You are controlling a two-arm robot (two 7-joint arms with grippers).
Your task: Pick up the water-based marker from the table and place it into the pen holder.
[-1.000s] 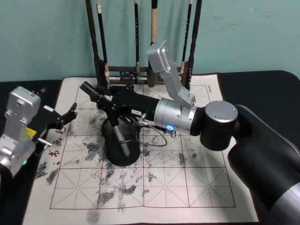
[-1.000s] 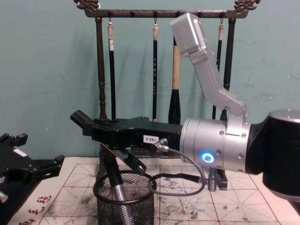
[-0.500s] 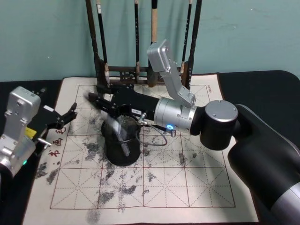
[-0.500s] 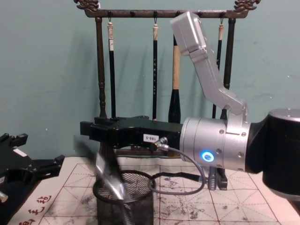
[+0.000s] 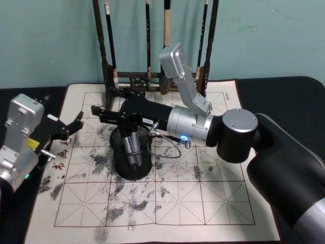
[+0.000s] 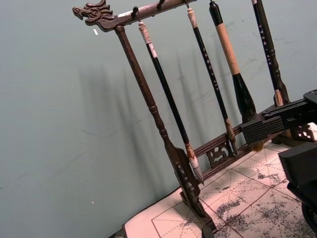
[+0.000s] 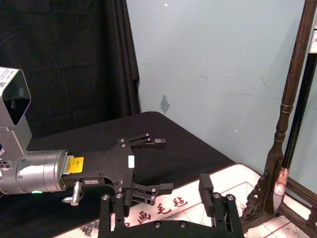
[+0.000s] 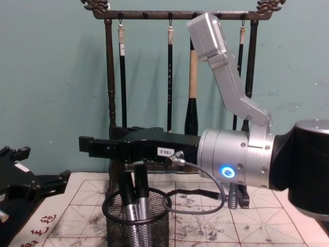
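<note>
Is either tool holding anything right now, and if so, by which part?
Nothing is held. The right tool hangs open over the pen holder, where two markers stand free. The left tool sits open and empty at the mat's left edge.

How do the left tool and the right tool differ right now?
The right tool hangs above the pen holder, mid-mat; the left tool sits at the mat's left edge. The right tool reaches toward the robot's left; the left tool points toward its right. Both are open and hold nothing.
</note>
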